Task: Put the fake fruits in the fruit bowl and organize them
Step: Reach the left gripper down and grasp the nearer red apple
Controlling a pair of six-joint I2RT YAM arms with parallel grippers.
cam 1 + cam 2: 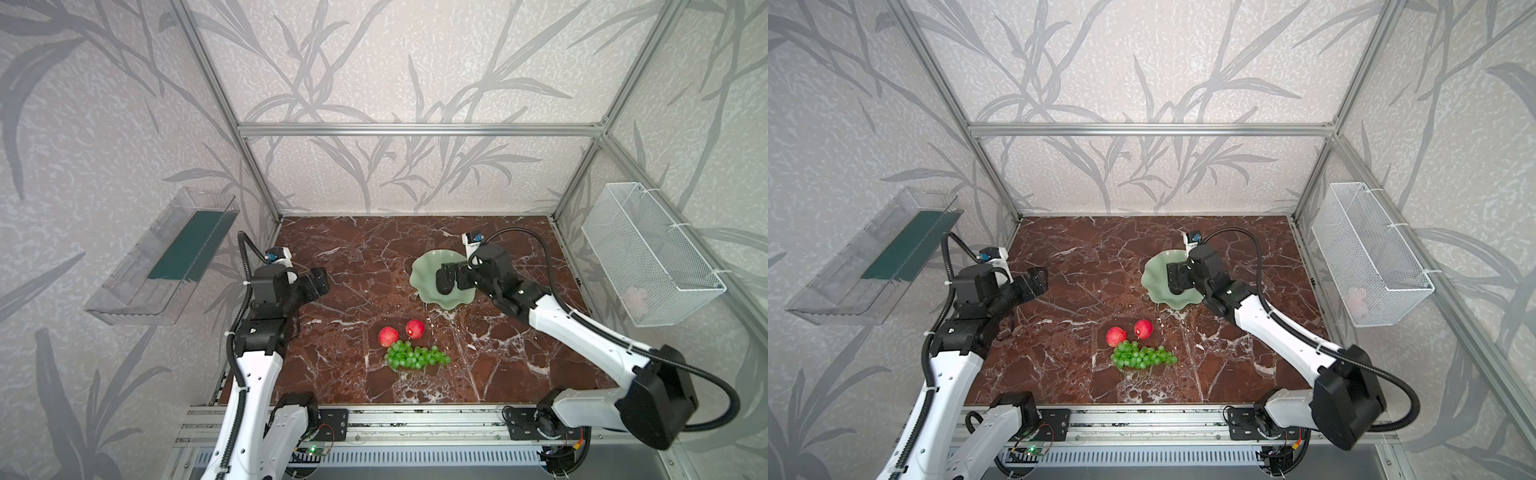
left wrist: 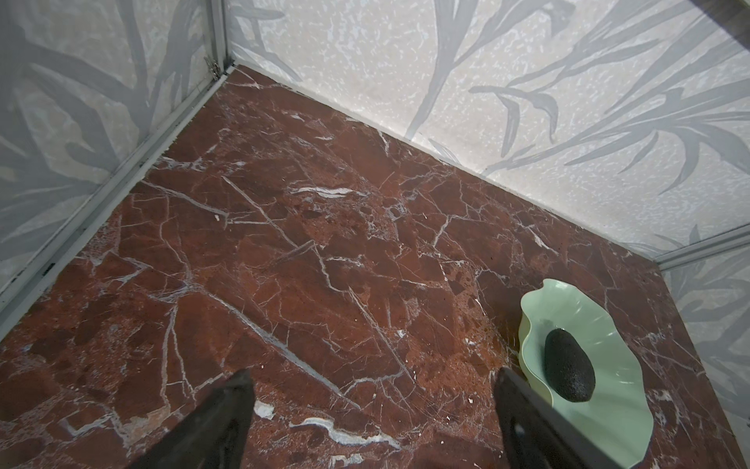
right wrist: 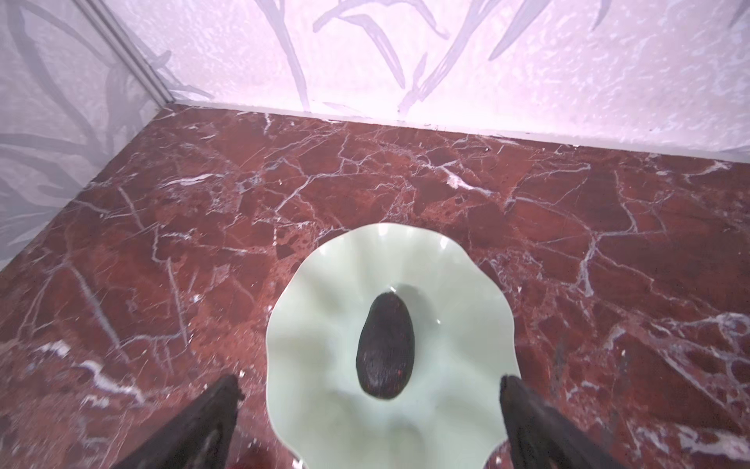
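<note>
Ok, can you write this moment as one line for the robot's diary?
avocado: in fruit bowl | right claw: open above bowl | left claw: open, empty | red apples, grapes: on table

Top views look down from high in front; close wrist views share the fruit bowl point(image 2: 621, 385).

Bright, even light, soft shadows. Small glints on the glossy fruit bowl point(image 3: 446, 292) and marble table point(image 1: 332, 374). The right wrist view looks pinkish, blurred along its lower edge.
</note>
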